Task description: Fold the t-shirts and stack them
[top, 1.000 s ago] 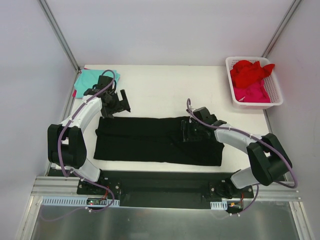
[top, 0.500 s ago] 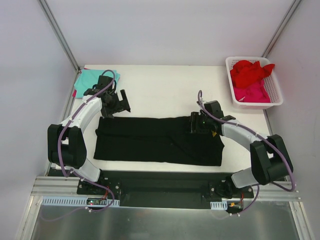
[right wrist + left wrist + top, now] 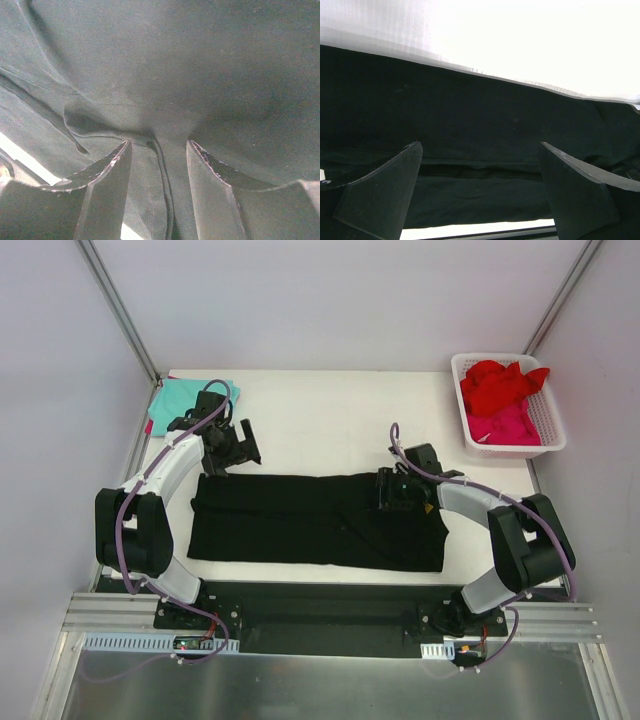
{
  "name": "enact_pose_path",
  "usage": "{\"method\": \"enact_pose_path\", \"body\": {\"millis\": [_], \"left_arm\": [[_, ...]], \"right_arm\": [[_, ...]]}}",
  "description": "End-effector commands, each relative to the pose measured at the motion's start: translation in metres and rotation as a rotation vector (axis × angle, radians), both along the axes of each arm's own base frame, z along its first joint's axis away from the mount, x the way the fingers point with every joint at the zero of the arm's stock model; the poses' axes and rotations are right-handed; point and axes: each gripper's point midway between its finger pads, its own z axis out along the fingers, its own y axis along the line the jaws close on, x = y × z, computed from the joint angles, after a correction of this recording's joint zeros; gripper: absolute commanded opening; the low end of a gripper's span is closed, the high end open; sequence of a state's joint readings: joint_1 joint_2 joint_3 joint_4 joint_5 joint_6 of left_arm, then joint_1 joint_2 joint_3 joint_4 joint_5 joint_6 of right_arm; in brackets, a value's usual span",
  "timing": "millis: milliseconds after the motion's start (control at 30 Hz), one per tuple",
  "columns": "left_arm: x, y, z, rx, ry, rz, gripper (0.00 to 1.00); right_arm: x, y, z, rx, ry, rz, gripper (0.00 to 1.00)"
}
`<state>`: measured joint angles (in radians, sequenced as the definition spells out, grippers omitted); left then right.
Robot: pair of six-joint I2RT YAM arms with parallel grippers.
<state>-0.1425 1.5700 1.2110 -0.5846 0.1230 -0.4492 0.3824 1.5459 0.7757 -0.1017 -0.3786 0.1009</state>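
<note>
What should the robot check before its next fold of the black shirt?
1. Black shirt lies flat in a long strip: ok.
2. Left gripper open over the shirt's far left edge: ok.
3. Right gripper clamped on cloth: not ok, jaws apart around a fold.
4. Teal shirt out of the way, at the far left corner: ok.
5. Red shirt and pink shirt inside the basket: ok.
</note>
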Motion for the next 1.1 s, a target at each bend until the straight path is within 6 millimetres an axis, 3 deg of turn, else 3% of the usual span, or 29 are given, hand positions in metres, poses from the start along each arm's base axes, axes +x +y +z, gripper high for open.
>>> {"method": "enact_pose_path", "body": {"millis": [0,400,567,700,733,933,1067], "left_arm": [[-0.005,0.001,0.004,-0.007,0.0,-0.016,0.99],[-0.005,0.0,0.002,-0.01,0.007,-0.015,0.99],[-0.007,0.002,0.003,-0.002,-0.001,-0.015,0.99],[-0.006,0.001,0.003,-0.002,-0.001,-0.019,0.99],[-0.006,0.001,0.004,-0.005,-0.001,-0.02,0.99],[-0.006,0.001,0.006,-0.005,-0.008,-0.02,0.99],[-0.007,0.001,0.006,-0.006,-0.008,-0.02,0.99]], "right_arm": [[0.0,0.011,0.011,0.045,-0.026,0.028,0.5],[-0.017,0.036,-0.009,0.043,0.032,0.086,0.48],[-0.019,0.038,-0.014,0.037,0.043,0.093,0.42],[-0.019,0.038,-0.011,0.036,0.045,0.098,0.04],[-0.02,0.039,-0.009,0.041,0.048,0.1,0.01],[-0.032,0.041,0.013,0.03,0.029,0.127,0.01],[-0.055,0.045,0.026,0.008,0.034,0.168,0.01]]}}
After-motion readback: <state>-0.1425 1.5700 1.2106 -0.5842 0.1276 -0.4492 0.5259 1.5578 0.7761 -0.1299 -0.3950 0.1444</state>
